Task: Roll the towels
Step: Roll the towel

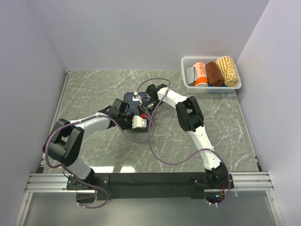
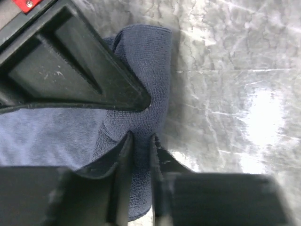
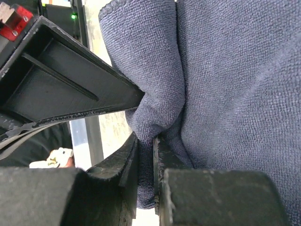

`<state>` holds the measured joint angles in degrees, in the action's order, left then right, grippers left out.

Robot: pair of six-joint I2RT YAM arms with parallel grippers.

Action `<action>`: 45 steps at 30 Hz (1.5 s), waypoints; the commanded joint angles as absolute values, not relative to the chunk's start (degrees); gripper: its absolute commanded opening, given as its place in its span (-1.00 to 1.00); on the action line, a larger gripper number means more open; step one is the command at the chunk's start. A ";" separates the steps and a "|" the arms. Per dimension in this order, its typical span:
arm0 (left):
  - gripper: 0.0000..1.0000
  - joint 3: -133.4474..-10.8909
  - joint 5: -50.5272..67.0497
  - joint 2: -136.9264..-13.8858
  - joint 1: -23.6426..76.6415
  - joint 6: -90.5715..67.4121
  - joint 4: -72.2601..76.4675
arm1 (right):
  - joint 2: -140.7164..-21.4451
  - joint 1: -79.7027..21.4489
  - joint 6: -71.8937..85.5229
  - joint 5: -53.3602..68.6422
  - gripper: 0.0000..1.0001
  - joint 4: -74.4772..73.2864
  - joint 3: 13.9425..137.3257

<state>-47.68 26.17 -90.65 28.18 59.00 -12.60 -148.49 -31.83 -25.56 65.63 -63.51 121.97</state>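
At centre of the surface (image 1: 211, 127), left claw (image 2: 141, 121) and right claw (image 3: 143, 117) each clamp a fold of the navy towel (image 3: 235, 94), judged a paired hold to start the roll.

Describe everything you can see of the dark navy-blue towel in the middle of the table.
The dark navy-blue soft towel is plain, with a fine looped pile. It lies bunched and folded mid-table on the grey marble-look table, not yet a tidy roll. The left gripper pinches a fold at one rounded end; the right gripper pinches a fold beside a deep crease. From above, the arms hide much of it.
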 commanded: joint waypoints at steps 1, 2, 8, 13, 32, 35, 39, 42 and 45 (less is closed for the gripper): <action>-0.72 -51.23 27.94 -95.09 27.25 59.06 -23.79 | -148.54 -32.43 -27.68 53.97 -1.00 -62.67 117.43; -0.79 -52.37 30.04 -95.79 27.16 59.32 -26.34 | -147.93 -32.34 -27.95 53.53 -0.99 -62.40 117.25; -0.99 -60.20 35.15 -103.00 24.79 59.41 -44.54 | -142.04 -30.41 -26.90 49.22 0.07 -58.90 115.66; -0.99 -65.29 37.26 -106.78 23.03 59.68 -51.67 | -136.07 -25.86 -23.91 47.64 0.50 -55.73 113.39; -0.99 -97.90 47.81 -136.13 20.57 48.61 -76.37 | -95.29 -17.57 -25.74 38.77 0.45 -30.77 72.35; -0.99 -100.72 47.81 -139.91 20.04 47.72 -76.72 | -92.91 -23.27 -30.04 35.70 0.43 -29.54 70.06; -0.99 -103.09 47.99 -143.26 18.99 47.46 -76.64 | -92.99 -32.41 -36.11 29.02 0.43 -24.80 68.29; -0.99 -103.45 47.46 -144.75 18.46 49.04 -78.04 | -95.35 -39.01 -41.65 25.42 0.45 -21.01 68.90; -0.92 -102.57 46.93 -145.11 18.37 50.62 -78.40 | -98.43 -43.58 -47.53 23.56 0.47 -18.29 69.70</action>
<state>-105.03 58.26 -139.96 17.26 46.11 -82.96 -96.44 -40.93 -38.89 28.38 -24.16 68.86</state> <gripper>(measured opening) 0.136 0.732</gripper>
